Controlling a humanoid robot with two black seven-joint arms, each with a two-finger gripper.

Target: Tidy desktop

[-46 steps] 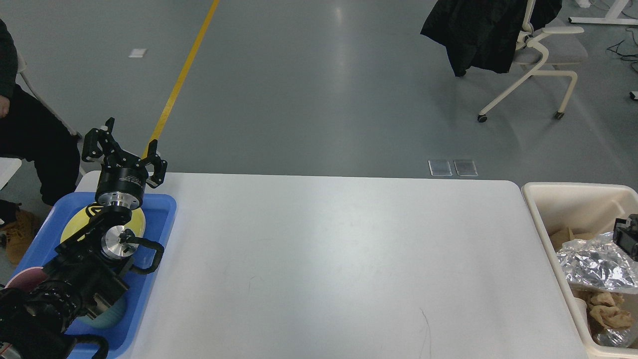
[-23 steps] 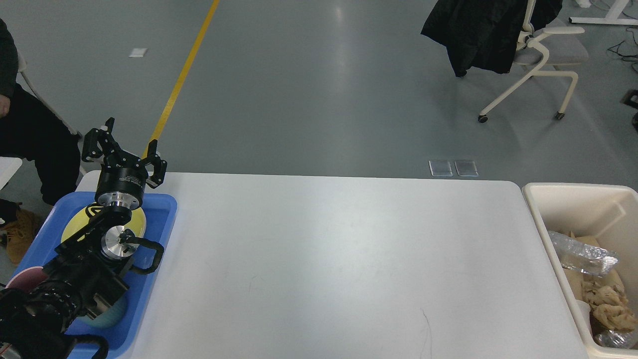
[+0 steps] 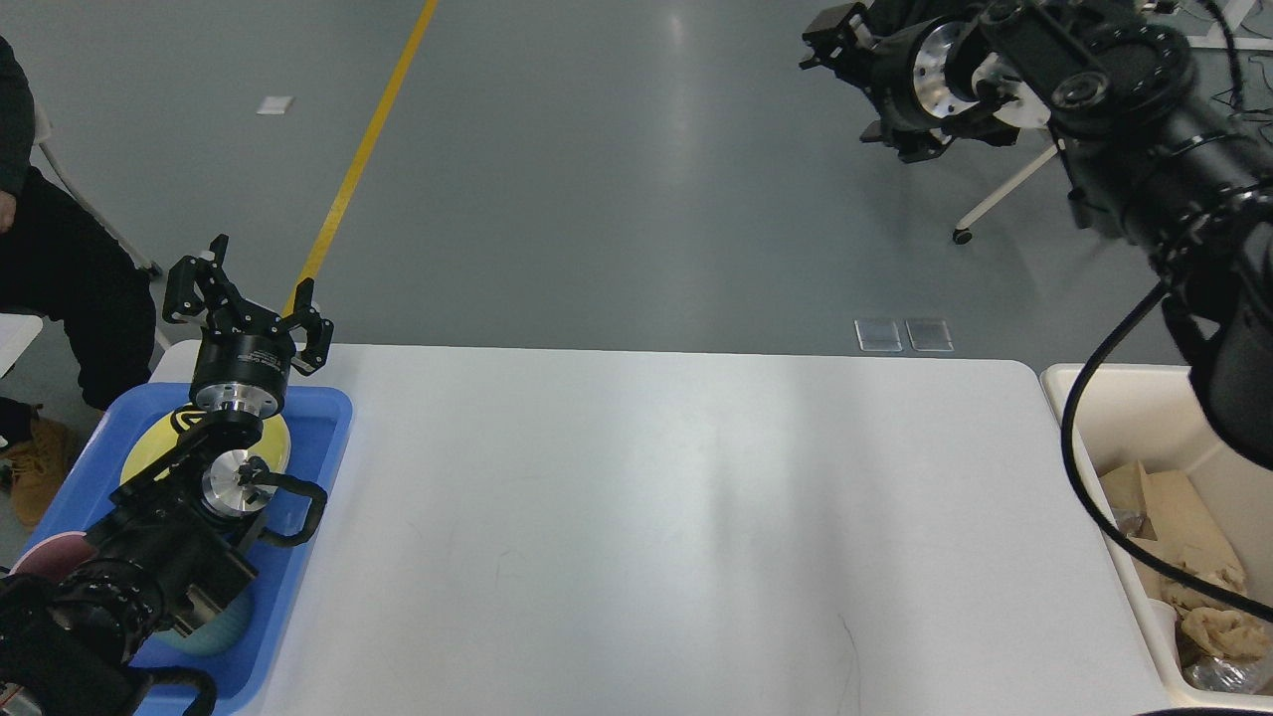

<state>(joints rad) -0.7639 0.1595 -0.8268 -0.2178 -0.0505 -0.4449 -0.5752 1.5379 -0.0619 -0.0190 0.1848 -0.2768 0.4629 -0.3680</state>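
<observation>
The desktop (image 3: 646,517) is a wide white tabletop with a bare matte middle. My left gripper (image 3: 249,298) stands open above the far left corner, over the far end of a blue tray (image 3: 323,457), with nothing between its fingers. My right arm reaches across the top right of the view, high above the floor beyond the table. Its gripper (image 3: 833,35) is dark and seen small, but I can tell its two open fingers apart.
The blue tray holds a yellow plate (image 3: 144,457), a teal dish (image 3: 214,631) and a dark red one (image 3: 40,562), partly hidden by my left arm. A cream bin (image 3: 1089,393) at the right edge holds brown paper and crumpled waste. A person sits at far left.
My right arm has left the bin at the right edge and swung up to the top right. Most of the crumpled foil seen in the bin before no longer shows. The left arm has not moved.
</observation>
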